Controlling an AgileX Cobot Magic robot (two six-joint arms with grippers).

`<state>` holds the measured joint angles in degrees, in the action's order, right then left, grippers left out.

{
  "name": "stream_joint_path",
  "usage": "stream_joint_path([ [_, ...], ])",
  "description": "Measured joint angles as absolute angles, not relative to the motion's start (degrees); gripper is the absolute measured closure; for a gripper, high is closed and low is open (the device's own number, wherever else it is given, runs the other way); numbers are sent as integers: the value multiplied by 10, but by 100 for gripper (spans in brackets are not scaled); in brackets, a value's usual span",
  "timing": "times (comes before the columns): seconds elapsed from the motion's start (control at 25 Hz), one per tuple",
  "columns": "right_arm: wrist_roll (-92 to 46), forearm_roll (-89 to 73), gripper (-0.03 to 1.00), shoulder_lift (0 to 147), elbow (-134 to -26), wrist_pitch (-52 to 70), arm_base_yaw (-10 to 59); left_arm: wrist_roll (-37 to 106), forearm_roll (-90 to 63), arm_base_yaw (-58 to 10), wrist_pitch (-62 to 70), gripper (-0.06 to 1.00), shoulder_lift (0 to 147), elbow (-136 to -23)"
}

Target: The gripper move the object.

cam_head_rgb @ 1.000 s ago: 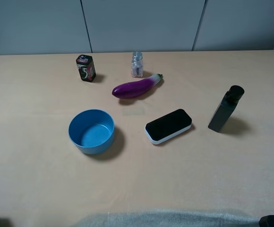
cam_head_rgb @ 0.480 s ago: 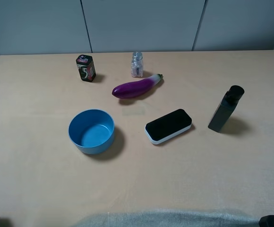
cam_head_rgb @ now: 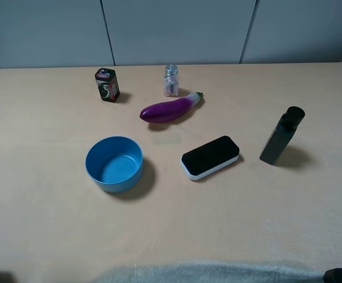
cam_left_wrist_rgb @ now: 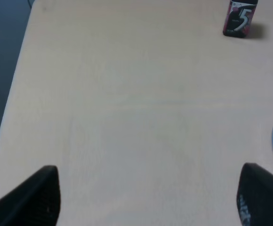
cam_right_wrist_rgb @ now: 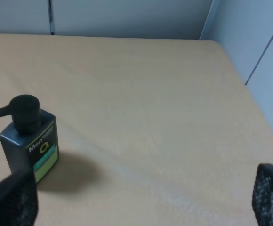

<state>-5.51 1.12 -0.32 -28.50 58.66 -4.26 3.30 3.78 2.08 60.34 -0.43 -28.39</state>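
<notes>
The purple eggplant (cam_head_rgb: 170, 108) lies on the table behind the blue bowl (cam_head_rgb: 114, 163), its green stem pointing to the back right. It shows in neither wrist view. My left gripper (cam_left_wrist_rgb: 148, 195) is open over bare table at the front left, with one dark fingertip (cam_left_wrist_rgb: 30, 197) at each side of its view. My right gripper (cam_right_wrist_rgb: 141, 200) is open at the front right, with its fingertips (cam_right_wrist_rgb: 14, 200) wide apart. Both grippers are empty and far from the eggplant.
A black-and-white eraser (cam_head_rgb: 210, 157) lies right of the bowl. A dark pump bottle (cam_head_rgb: 282, 136) stands at the right and also shows in the right wrist view (cam_right_wrist_rgb: 28, 141). A gum box (cam_head_rgb: 107, 85) and a small clear jar (cam_head_rgb: 171, 81) stand at the back.
</notes>
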Motion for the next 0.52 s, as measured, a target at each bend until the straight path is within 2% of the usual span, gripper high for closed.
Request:
stream_joint_path([
  [0.52,-55,11,27,-3,-285,587,-43,33,39,21,603,12,-4,-284],
])
